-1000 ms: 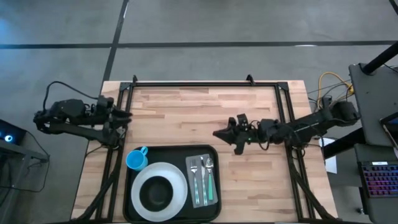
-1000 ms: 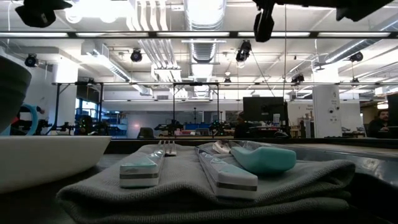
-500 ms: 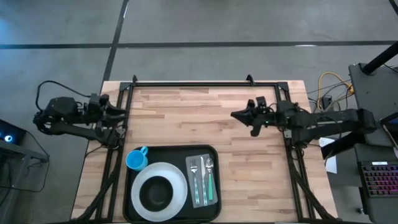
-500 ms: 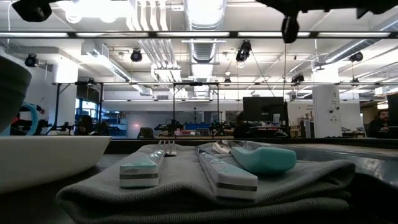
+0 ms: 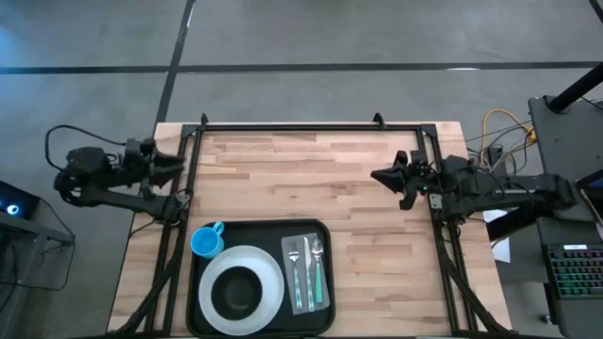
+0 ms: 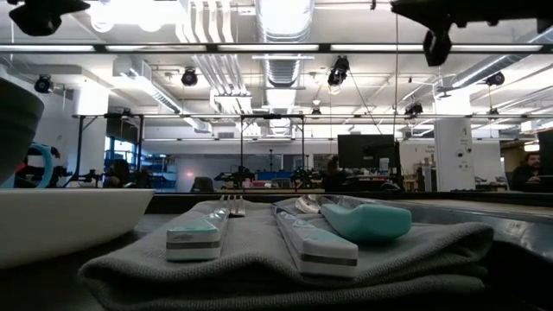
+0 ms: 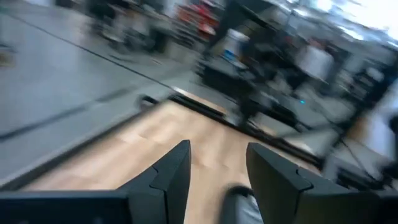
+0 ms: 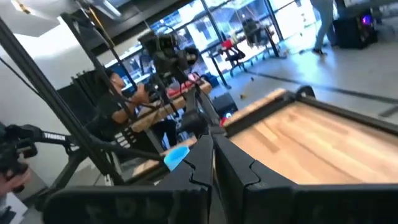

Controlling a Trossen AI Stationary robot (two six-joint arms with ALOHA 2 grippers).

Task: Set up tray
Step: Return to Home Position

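Tray (image 5: 256, 232), plate (image 5: 271, 266), napkin (image 5: 286, 247), TROSSEN-lettered arm (image 8: 53, 135)

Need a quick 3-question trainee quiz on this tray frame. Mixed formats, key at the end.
1. True or false: the small blue cup stands inside the large black rectangular plastic tray.
2. What lies on the grey cloth napkin? A) three pieces of green-handled cutlery B) a glass C) nothing
3. Fill in: the left hand is open; the right hand is ___.
Key: 1 true; 2 A; 3 shut.
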